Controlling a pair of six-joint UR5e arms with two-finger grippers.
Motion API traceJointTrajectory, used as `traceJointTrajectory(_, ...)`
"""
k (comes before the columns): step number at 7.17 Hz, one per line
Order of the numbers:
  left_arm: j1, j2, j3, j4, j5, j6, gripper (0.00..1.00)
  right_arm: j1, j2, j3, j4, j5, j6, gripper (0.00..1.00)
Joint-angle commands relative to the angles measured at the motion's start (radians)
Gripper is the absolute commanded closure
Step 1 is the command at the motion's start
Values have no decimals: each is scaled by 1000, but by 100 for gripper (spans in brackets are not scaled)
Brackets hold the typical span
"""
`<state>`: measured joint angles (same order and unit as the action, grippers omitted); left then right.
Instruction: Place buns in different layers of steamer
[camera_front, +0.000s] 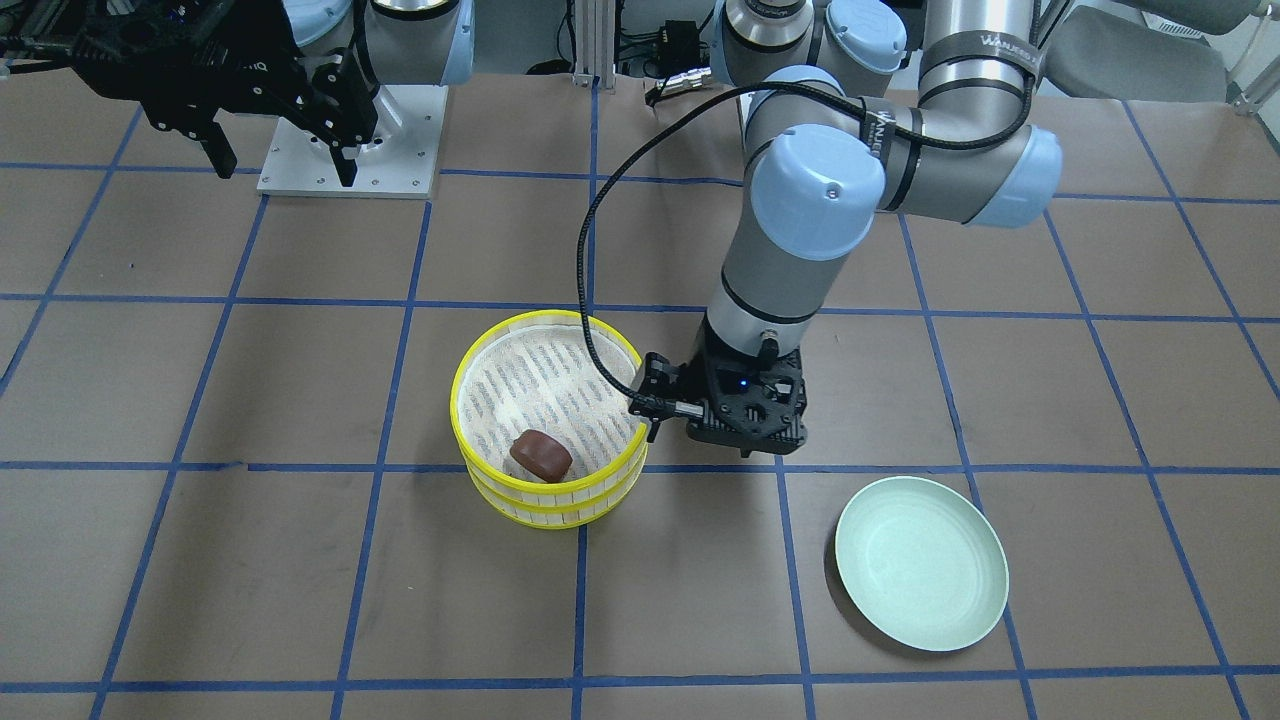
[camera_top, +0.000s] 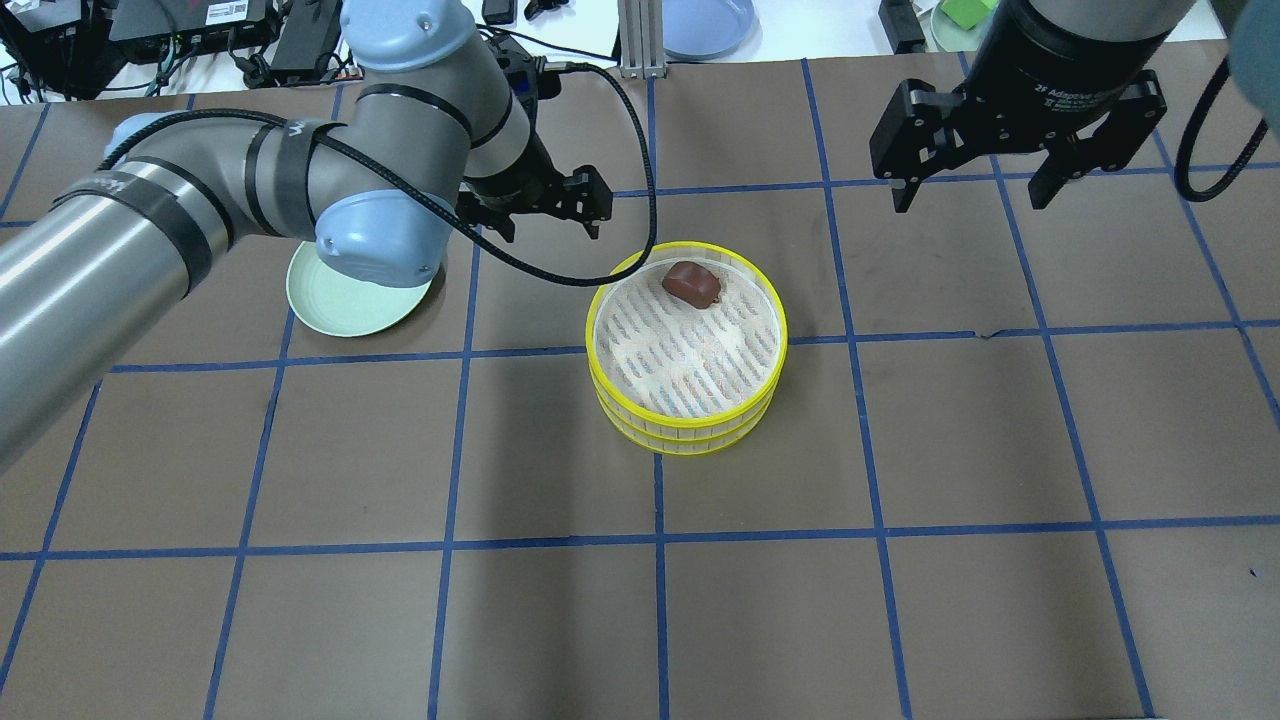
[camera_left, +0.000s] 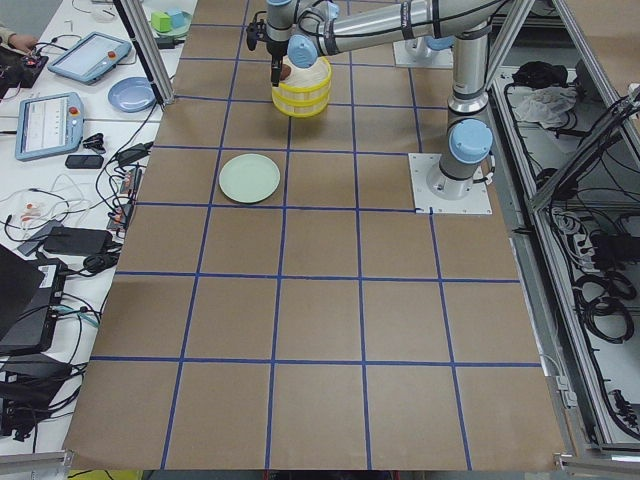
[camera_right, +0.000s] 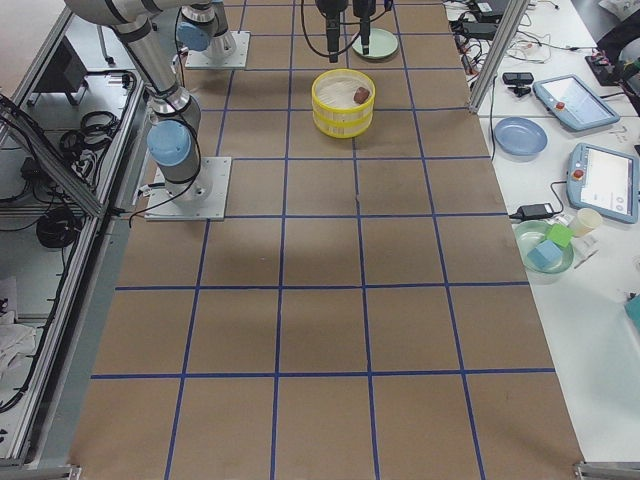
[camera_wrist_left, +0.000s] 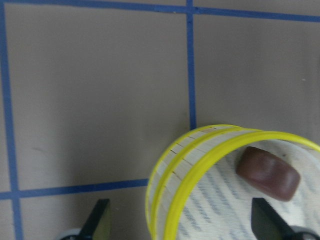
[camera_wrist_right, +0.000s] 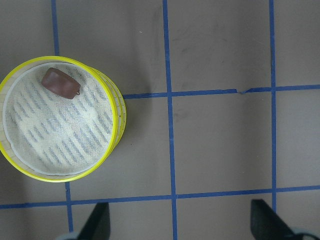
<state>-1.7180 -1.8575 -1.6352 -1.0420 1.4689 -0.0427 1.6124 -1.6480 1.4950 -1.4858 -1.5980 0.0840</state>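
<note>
Hovering just beside the yellow-rimmed two-tier round steamer, left gripper: jaws spread wide, holding nothing. Glossy brown rounded-block bun lies flat on the top tier's striped liner by the operator-side rim, long axis diagonal to the grid. Right gripper well apart: jaws spread, holding nothing.

We are seeing only the top tier of the steamer; its mesh floor is covering whatever the lower tier is holding. The left wrist view is cutting the steamer off at its right and bottom edges and is showing just the tips of the left gripper. From overhead, the left arm's wrist is hiding part of the green plate. In the right side view, the bun is showing only as a small brown speck.
</note>
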Motion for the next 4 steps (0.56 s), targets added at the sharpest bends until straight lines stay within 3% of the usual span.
traceJointTrajectory(1, 122, 62, 36, -169, 10, 175, 0, 1, -3, 1, 1, 4, 2, 0)
traceJointTrajectory(2, 176, 98, 94, -311, 14, 232, 0, 1, -1, 1, 1, 4, 0, 0)
traceJointTrajectory(4, 209, 174, 121, -441, 66, 293, 0, 1, 0, 1, 1, 1, 0, 0)
